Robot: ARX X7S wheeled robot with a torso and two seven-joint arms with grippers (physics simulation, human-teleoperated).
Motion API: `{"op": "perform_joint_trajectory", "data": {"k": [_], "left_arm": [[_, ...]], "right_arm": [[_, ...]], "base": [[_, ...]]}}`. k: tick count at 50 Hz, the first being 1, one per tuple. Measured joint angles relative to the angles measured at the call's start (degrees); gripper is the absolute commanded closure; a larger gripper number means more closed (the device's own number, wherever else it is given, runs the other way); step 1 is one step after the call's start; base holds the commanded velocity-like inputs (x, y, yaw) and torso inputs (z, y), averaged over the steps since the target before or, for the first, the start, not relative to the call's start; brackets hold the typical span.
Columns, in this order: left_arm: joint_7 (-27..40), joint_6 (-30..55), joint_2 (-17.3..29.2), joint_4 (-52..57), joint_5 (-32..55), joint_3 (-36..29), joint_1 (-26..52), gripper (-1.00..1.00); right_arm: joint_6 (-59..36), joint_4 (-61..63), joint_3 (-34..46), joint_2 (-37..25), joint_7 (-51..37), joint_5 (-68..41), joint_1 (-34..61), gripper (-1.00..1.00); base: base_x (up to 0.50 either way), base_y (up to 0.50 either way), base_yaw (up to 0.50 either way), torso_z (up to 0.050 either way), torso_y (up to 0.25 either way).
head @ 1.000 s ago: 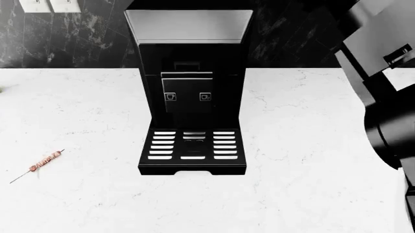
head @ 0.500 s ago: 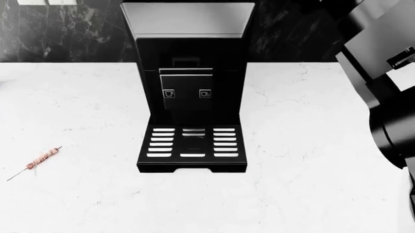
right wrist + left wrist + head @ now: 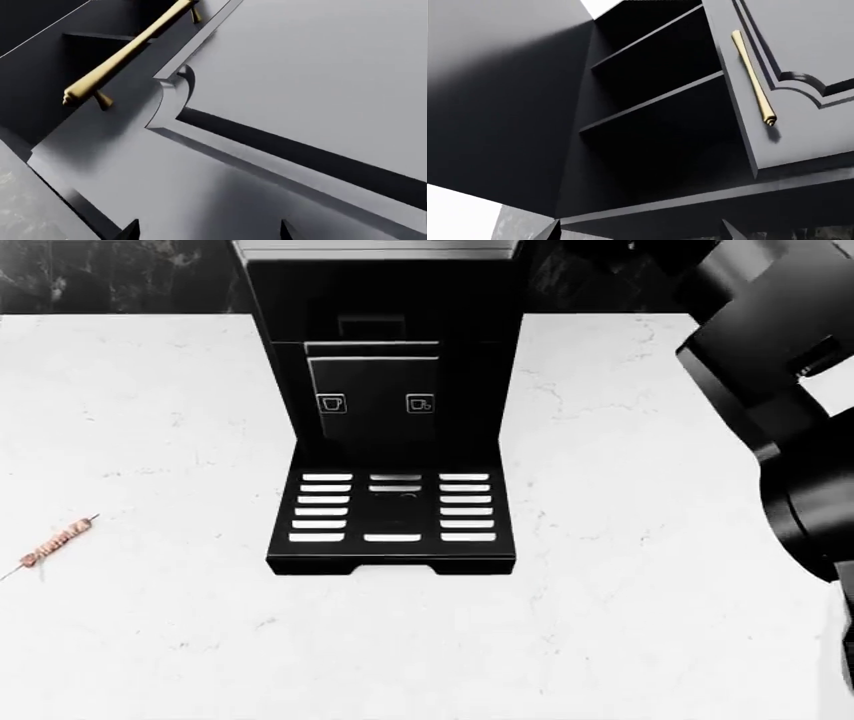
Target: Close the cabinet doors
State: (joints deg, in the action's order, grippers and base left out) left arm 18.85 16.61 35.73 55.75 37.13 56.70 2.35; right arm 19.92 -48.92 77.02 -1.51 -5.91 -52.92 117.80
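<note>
In the left wrist view one black raised-panel cabinet door point(image 3: 800, 60) with an upright brass handle point(image 3: 752, 75) stands beside an uncovered cabinet compartment with two shelves point(image 3: 654, 100). A flat dark panel point(image 3: 500, 100) flanks the opening's other side. My left gripper point(image 3: 640, 233) is open below the cabinet, apart from it. The right wrist view shows another cabinet door point(image 3: 307, 75) very close, with its brass handle point(image 3: 127, 55) off to one side. My right gripper point(image 3: 208, 233) is open, its fingertips point(image 3: 131, 231) just short of the panel. Neither door shows in the head view.
A black coffee machine point(image 3: 387, 420) with a drip tray point(image 3: 392, 520) stands on the white marble counter point(image 3: 641, 620). A thin skewer point(image 3: 54, 540) lies at the counter's left. My right arm point(image 3: 787, 410) rises along the right edge. Dark marble wall point(image 3: 107, 270) behind.
In the head view the coffee machine, counter and skewer have shifted upward in the picture, and the wall sockets have left it. The right arm has moved slightly.
</note>
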Motion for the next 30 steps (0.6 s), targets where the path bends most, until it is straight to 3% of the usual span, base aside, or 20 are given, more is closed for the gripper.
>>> {"op": "perform_joint_trajectory", "data": {"k": [16, 30], "left_arm": [[-0.18, -0.72, -0.47, -0.4, -0.47, -0.75, -0.57, -1.0], [0.13, -1.13, -0.86, -0.72, 0.21, -1.36, -0.57, -1.0]], "right_arm": [[11.11, 1.04, 1.51, -0.34, 0.2, 0.17, 0.68, -1.0], [14.66, -0.61, 3.51, 0.23, 1.8, -3.9, 0.59, -1.0]], "base": [[0.0, 0.0, 0.0, 0.036, -0.157], [0.0, 0.0, 0.0, 0.0, -0.009]]}}
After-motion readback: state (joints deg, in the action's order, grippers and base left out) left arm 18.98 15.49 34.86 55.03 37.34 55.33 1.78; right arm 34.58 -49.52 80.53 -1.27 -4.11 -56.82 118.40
